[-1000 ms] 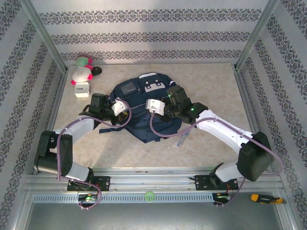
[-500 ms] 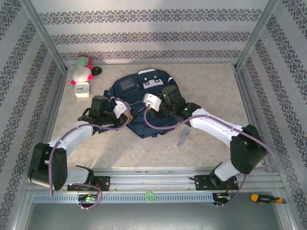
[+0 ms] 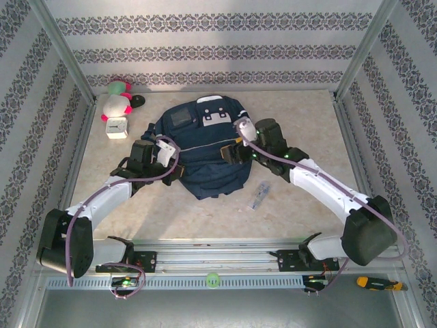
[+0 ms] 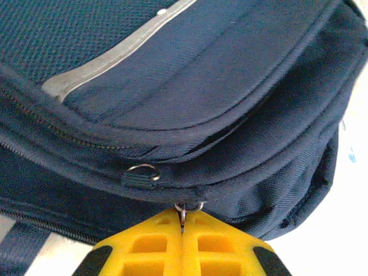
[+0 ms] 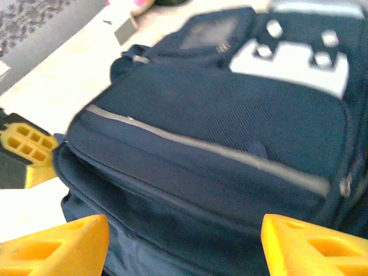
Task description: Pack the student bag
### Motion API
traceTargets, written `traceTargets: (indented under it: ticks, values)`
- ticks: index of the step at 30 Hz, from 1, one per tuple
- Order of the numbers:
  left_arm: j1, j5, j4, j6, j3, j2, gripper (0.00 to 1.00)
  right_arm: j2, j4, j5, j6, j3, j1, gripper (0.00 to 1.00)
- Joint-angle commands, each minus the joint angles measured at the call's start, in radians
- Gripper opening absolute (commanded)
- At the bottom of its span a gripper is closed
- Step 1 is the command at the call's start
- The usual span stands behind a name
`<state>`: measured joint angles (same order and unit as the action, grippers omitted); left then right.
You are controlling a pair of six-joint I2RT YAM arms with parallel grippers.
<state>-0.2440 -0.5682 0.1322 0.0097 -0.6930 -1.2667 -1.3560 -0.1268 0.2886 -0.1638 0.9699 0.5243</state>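
The student bag (image 3: 205, 174), a navy backpack with a pale stripe (image 4: 109, 63) across its front pocket and grey buckle patches (image 3: 215, 116), lies flat mid-table. My left gripper (image 4: 183, 223) is shut on a small metal zipper pull (image 4: 183, 211) at the bag's left side seam; from the top view it sits at the bag's left edge (image 3: 177, 166). A second ring pull (image 4: 141, 174) lies just above it. My right gripper (image 5: 184, 247) is open, its yellow fingers (image 5: 57, 244) spread wide over the bag's side with nothing between them, at the bag's right edge (image 3: 232, 152).
A pink, white and green plush toy (image 3: 117, 99) and a small white cube (image 3: 117, 128) sit at the back left. A small grey item (image 3: 260, 195) lies on the table right of the bag. An orange-handled tool (image 3: 374, 281) rests by the front rail.
My right gripper has opened, let go of the bag and stayed close to it. The bag has settled flatter and slid slightly toward the back. My left gripper stays shut on the zipper pull.
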Motion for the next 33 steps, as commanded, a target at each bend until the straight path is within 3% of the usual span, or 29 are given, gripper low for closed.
traceTargets:
  ticks: [1, 10, 21, 23, 25, 26, 28, 33]
  values:
    - [-0.018, 0.048, 0.079, -0.098, -0.011, 0.003, 0.0, -0.027, 0.028, -0.005, -0.273, -0.111, 0.003, 0.68]
    - [-0.14, -0.04, 0.04, -0.119, 0.005, 0.021, 0.0, -0.128, 0.188, -0.055, -0.408, -0.167, 0.062, 0.55]
    - [-0.324, -0.054, -0.201, -0.324, -0.011, -0.035, 0.0, -0.183, 0.299, -0.086, -0.465, -0.155, 0.112, 0.49]
    - [-0.338, -0.049, -0.245, -0.362, -0.021, -0.049, 0.08, -0.162, 0.287, -0.091, -0.456, -0.159, 0.107, 0.5]
    - [-0.338, -0.026, -0.24, -0.377, -0.034, -0.044, 0.29, -0.122, 0.264, -0.084, -0.438, -0.167, 0.095, 0.54]
    - [-0.338, -0.014, -0.207, -0.346, -0.042, -0.033, 0.39, -0.092, 0.245, -0.079, -0.421, -0.172, 0.086, 0.56]
    - [-0.33, 0.022, -0.106, -0.249, -0.064, 0.004, 0.5, -0.022, 0.203, -0.064, -0.381, -0.183, 0.069, 0.57]
    - [-0.241, -0.003, 0.097, 0.015, -0.084, 0.138, 0.62, 0.129, 0.105, 0.017, -0.273, -0.198, 0.035, 0.58]
